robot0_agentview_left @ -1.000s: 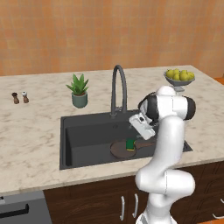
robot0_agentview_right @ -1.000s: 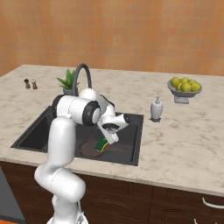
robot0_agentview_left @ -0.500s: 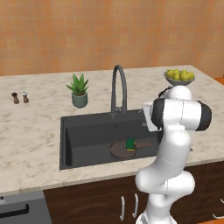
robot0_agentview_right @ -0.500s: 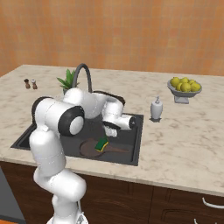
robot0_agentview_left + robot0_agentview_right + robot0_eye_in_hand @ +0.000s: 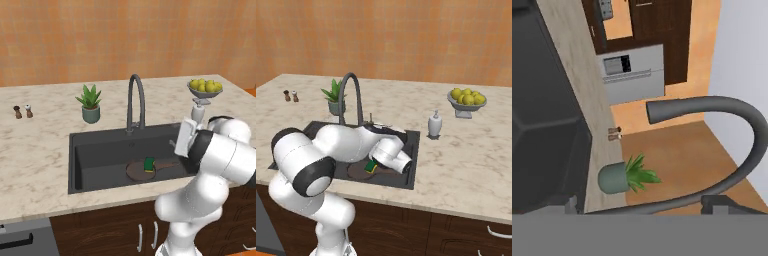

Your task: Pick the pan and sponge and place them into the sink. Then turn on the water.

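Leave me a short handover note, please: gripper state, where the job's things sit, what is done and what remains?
Gripper: open and empty, raised above the right part of the sink, turned toward the faucet.
Pan: on the sink floor, handle pointing right.
Sponge: inside the sink, resting on the pan.
Done: pan and sponge are both placed in the sink.
Left: turn on the water; no stream runs from the faucet spout yet. The hand view looks along the faucet's arch, so the arm seems lined up for that step.

potted plant (image 5: 90,102) on desk (image 5: 35,155) | 2 shakers (image 5: 23,111) far left | lemon bowl (image 5: 205,88) | soap dispenser (image 5: 435,124)
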